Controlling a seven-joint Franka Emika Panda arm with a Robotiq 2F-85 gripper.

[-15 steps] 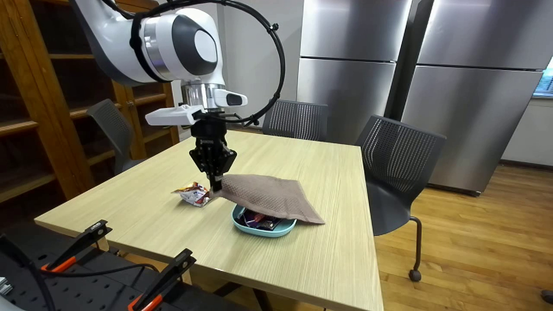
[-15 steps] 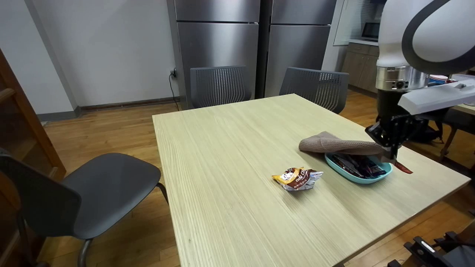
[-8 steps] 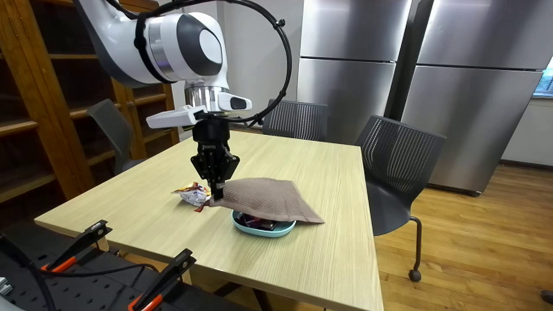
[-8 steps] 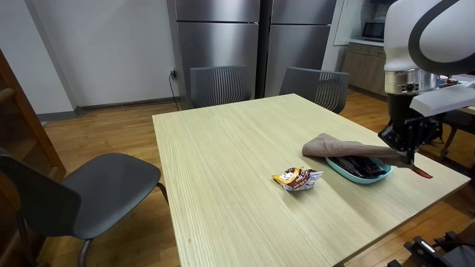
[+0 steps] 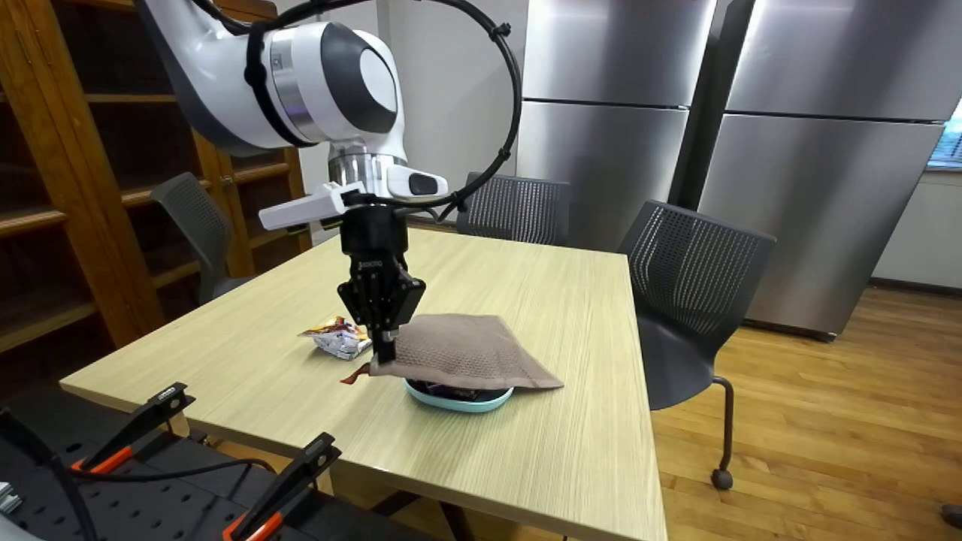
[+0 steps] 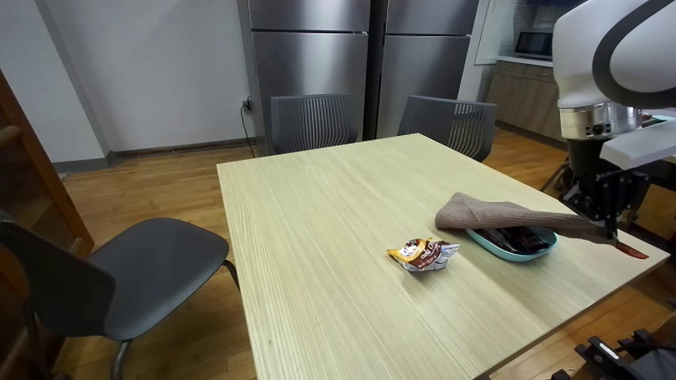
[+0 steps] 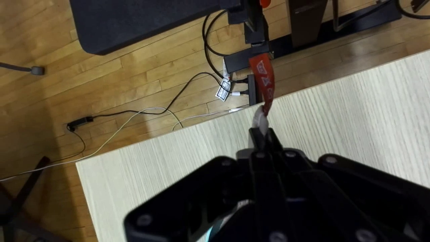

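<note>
Tightly pinched at one corner, a brown cloth (image 5: 466,349) drapes across a turquoise tray (image 6: 509,257) on a pale wooden table (image 5: 556,458), its raised end held beside the tray by a black gripper (image 5: 384,352) clamped with almost no gap, nothing but that corner in its grip. A red tag (image 7: 263,77) at the corner sticks out past the gripper's tips, pointing away from the tray. The cloth's other end slopes to the table beyond the tray, leaving one side of the tray uncovered. Drag appears the chief hazard: cloth lying over the tray's rim could catch if the gripper pulled sideways, shifting the tray or sweeping dark wrapped packets (image 6: 515,240) out of it. The hold itself is another weak point, as so small a pinch may let the corner slip and fall beside the tray. By count, one cloth, one tag, one tray and one gripper are present, along with one crumpled snack bag (image 6: 424,255) near the tray but not touching it; several packets inside the tray, their number partly hidden; three gray chairs (image 6: 311,124) spaced around the tray's table; and two steel refrigerators (image 5: 594,173), well apart from the tray, in both exterior views.
</note>
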